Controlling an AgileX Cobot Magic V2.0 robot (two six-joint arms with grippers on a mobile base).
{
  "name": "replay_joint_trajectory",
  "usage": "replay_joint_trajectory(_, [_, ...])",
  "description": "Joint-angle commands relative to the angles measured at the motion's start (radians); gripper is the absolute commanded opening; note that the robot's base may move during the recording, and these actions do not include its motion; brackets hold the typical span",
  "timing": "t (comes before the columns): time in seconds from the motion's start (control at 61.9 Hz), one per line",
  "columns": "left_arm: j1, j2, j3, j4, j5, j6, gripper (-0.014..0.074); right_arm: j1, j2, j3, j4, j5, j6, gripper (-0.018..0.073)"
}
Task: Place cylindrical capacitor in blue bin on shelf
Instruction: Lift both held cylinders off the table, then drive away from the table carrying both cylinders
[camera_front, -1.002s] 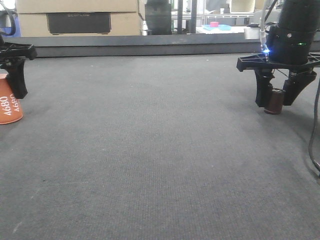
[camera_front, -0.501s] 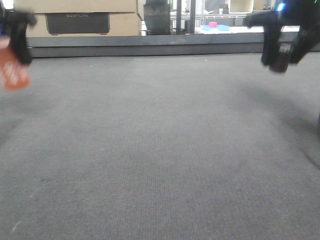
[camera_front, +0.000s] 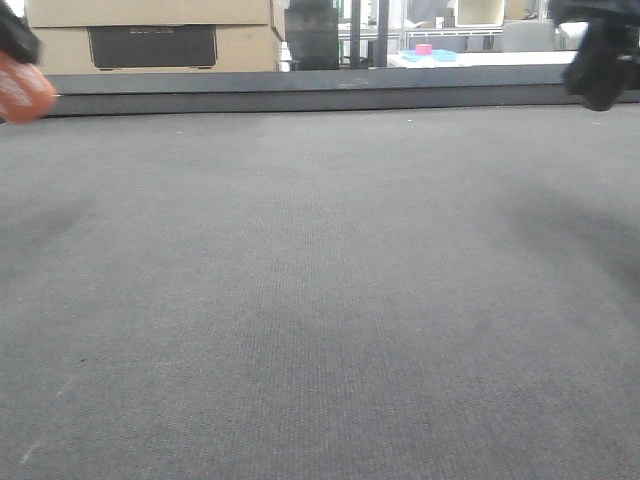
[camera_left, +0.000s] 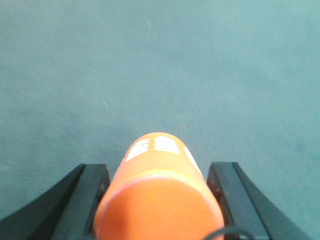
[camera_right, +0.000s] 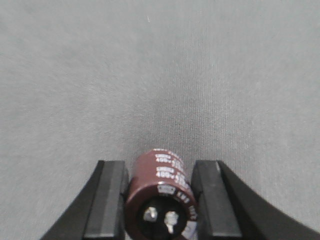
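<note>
The cylindrical capacitor (camera_right: 162, 190), dark brown with white print and two metal terminals on its near end, sits pinched between the jaws of the right gripper (camera_right: 160, 172), held clear of the grey tabletop (camera_front: 320, 300). The pick-up looks done. What remains, by this evidence, is the whole carry and the drop, since neither the shelf nor the blue bin can be made out in any view. From the front, the right gripper (camera_front: 600, 70) appears only as a dark blur at the top right edge, high over the far side of the tabletop, so its exact tilt cannot be read. The wrist view looks along the jaws with the capacitor lying lengthwise between them. On the opposite side, the left gripper (camera_left: 159, 172) is raised too, its jaws closed around an orange piece (camera_left: 157, 200) with white lettering, visible at the front view's top left corner (camera_front: 22, 90). Cardboard boxes (camera_front: 150, 30) stand beyond the tabletop's far edge.
</note>
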Motion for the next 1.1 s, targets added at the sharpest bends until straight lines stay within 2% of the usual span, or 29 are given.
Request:
replay_joint_trajectory(0.0, [0.003,-0.086,0.073,-0.013,-0.108,0.003,-0.0111,0.0,-0.097,0.096,-0.011,-0.092,0.0,-0.0165])
replay_joint_trajectory(0.162, [0.003,-0.234,0.162,-0.013,-0.185,0.003,-0.0111,0.0,-0.271,0.246,-0.012,-0.172,0.0,-0.0165])
replay_joint_trajectory(0.388, [0.003,-0.447,0.232,-0.013,-0.144,0.003,-0.0111,0.0,-0.529,0.358,-0.009,-0.21,0.0,-0.0165])
replay_joint_trajectory(0.549, [0.003,-0.566,0.255,-0.013,-0.123,0.003,-0.0111,0.0,-0.679,0.373,0.032,-0.209,0.0,-0.0165])
replay_joint_trajectory(0.792, [0.003,-0.699,0.255,-0.013,-0.107,0.003,-0.0111,0.0,-0.853,0.373,0.032,-0.244,0.0,-0.0165])
replay_joint_trajectory(1.083, [0.003,-0.747,0.255,-0.011,-0.107,0.003,-0.0111,0.0,-0.959,0.373,0.032,-0.25,0.0,-0.0165])
